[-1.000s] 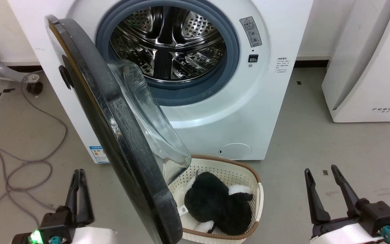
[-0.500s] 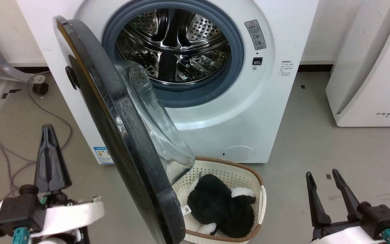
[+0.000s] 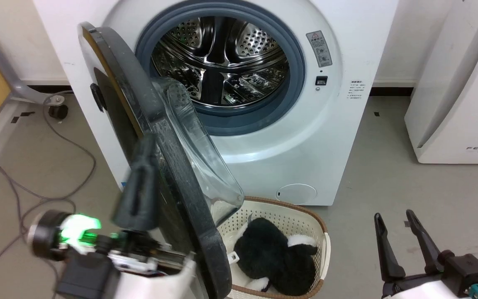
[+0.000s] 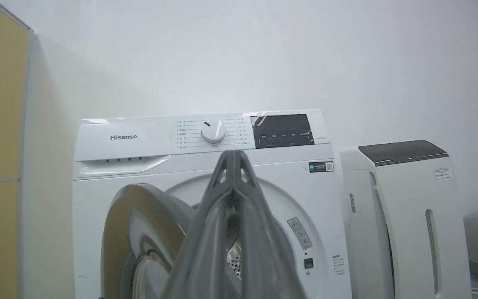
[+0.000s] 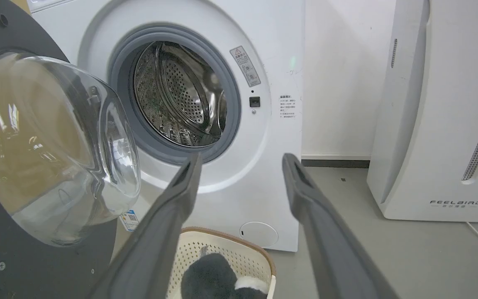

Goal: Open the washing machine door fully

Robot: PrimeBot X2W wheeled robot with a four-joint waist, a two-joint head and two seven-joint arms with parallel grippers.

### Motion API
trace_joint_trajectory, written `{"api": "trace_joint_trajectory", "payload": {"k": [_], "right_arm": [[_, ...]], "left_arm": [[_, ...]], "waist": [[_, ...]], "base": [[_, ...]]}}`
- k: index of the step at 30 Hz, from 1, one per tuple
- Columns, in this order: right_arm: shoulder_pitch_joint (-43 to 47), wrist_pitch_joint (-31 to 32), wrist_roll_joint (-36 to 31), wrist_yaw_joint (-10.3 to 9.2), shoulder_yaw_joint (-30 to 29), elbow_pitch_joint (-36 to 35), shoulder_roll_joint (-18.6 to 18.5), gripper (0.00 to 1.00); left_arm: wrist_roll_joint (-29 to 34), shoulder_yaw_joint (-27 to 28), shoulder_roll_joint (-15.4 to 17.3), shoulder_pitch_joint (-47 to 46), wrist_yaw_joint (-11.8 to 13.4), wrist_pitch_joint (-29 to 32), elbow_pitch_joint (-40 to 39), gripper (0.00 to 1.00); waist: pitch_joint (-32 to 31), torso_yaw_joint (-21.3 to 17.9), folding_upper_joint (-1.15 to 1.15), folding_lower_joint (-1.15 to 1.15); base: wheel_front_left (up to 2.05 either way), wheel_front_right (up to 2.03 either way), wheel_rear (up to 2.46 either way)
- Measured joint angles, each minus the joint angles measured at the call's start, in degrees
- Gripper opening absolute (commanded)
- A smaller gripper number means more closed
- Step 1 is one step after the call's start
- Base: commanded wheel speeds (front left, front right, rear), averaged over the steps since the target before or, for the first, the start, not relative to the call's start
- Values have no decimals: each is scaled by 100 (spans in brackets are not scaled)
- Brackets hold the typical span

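Left hand (image 3: 147,145), my 2 fingers pressed together, hovers blurred at the outer face of the washing machine door (image 3: 172,178); I cannot tell if it touches. That door stands partly open from the washing machine (image 3: 288,137). My right hand (image 3: 392,216) is spread, well apart.

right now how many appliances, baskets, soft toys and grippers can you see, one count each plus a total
appliances: 2, the washing machine and the white FEELBIRD appliance
baskets: 1, the basket
soft toys: 1, the black and white plush toy in the basket
grippers: 2, the left gripper and the right gripper
total: 6
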Motion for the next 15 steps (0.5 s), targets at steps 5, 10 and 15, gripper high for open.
{"api": "trace_joint_trajectory", "payload": {"k": [5,10,15], "right_arm": [[18,0,-1,0,1,-12,0,100],[28,0,0,0,16,-15,0,100],[46,0,-2,0,20,-18,0,100]], "left_arm": [[96,-583,-8,11,-198,0,0,0],[186,-1257,12,215,-346,0,114,0],[187,-1789,35,388,-433,0,377,0]], "waist": [[-7,59,0,0],[6,161,0,0],[61,272,0,0]], "base": [[0,0,0],[0,0,0],[0,0,0]]}}
